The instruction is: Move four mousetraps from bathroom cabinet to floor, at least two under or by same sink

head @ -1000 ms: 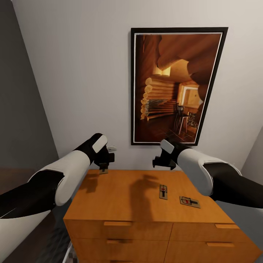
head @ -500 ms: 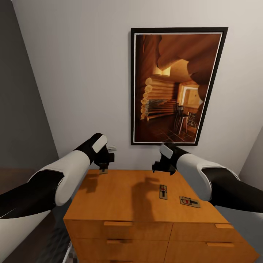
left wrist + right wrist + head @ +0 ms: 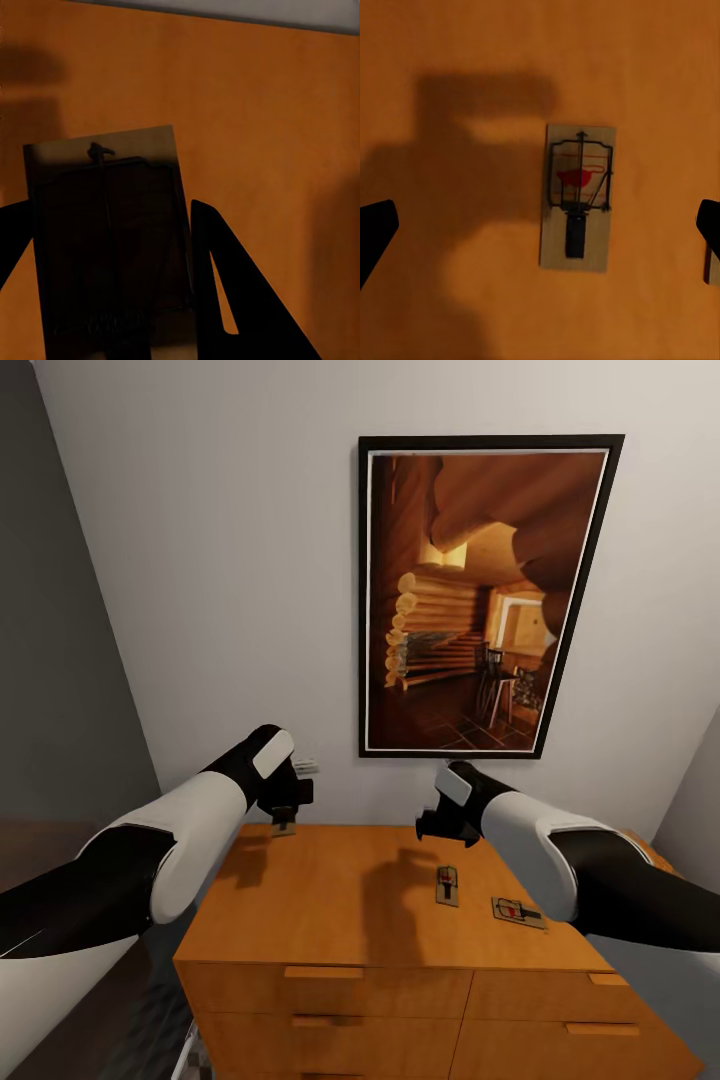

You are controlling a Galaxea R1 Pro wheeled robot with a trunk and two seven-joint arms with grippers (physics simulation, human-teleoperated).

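Mousetrap, tiny tan wooden board (image 3: 109,240), pinched in left gripper (image 3: 285,818); right gripper (image 3: 447,830), spread wide, now lower over second trap (image 3: 577,196), ready to grasp.

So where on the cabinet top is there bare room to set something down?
The cabinet top is bare across its left, between the left gripper, which holds a mousetrap, and the right gripper. The stretch from the middle to the right is crowded: two mousetraps lie there, apart.

Bare cabinet top (image 3: 340,890) lies open around two mousetraps (image 3: 447,884).
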